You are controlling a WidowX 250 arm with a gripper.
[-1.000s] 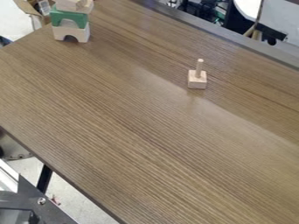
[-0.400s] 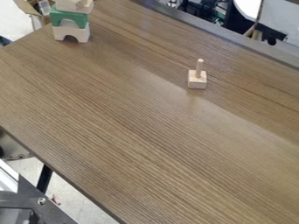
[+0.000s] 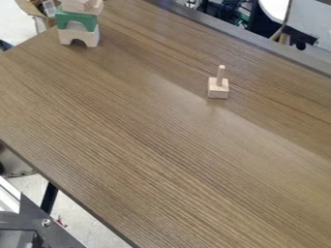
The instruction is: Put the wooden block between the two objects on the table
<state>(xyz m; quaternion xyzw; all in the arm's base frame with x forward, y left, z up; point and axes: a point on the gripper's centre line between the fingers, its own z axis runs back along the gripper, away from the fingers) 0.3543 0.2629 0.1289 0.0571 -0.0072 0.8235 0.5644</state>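
Camera view: no displacement since the earlier frame. Likely target, the pale wooden block [image 3: 77, 5], sits above the green arch block [image 3: 77, 17]; pegged wooden base [image 3: 218, 92] well apart on the worktop [image 3: 155, 131]. Tool opening, hold, contact, relative places: cannot tell. Judged step: pre-pick; next, careful approach and grasp without toppling the stack.

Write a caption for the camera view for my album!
A pegged wooden block and a stack with a green arch stand apart on the table.

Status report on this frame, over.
Pegged wooden block upright, right of centre. Block stack standing well apart, upper left. Green arch within the stack.
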